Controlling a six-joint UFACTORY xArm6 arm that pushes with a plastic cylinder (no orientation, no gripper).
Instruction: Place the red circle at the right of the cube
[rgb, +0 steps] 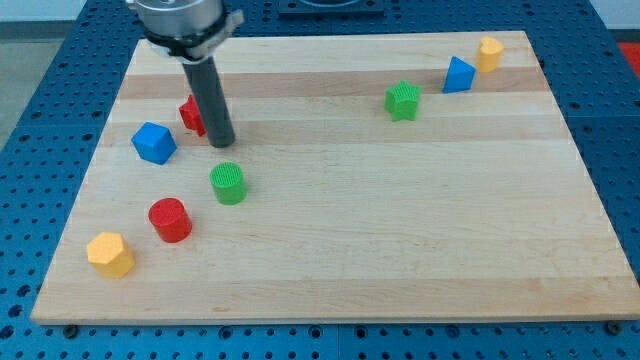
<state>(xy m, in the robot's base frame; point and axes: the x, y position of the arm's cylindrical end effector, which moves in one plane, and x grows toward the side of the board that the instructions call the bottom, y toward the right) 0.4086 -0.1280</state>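
The camera view shows a wooden desk (400, 220) with the blue cube (154, 142) as landmark near the view's left edge. The red circle (170, 219) lies below the cube, slightly toward the view's right, apart from it. A green cylinder (228, 184) sits right of the cube and a little lower. The tip (222, 143) is moving just right of the cube, in front of a partly hidden red block (190, 113). The arm carries no grasping end effector, only the rod. A yellow block (110, 254) lies below the cube; a green block (403, 101), a blue triangular block (458, 75) and another yellow block (489, 54) sit far right.
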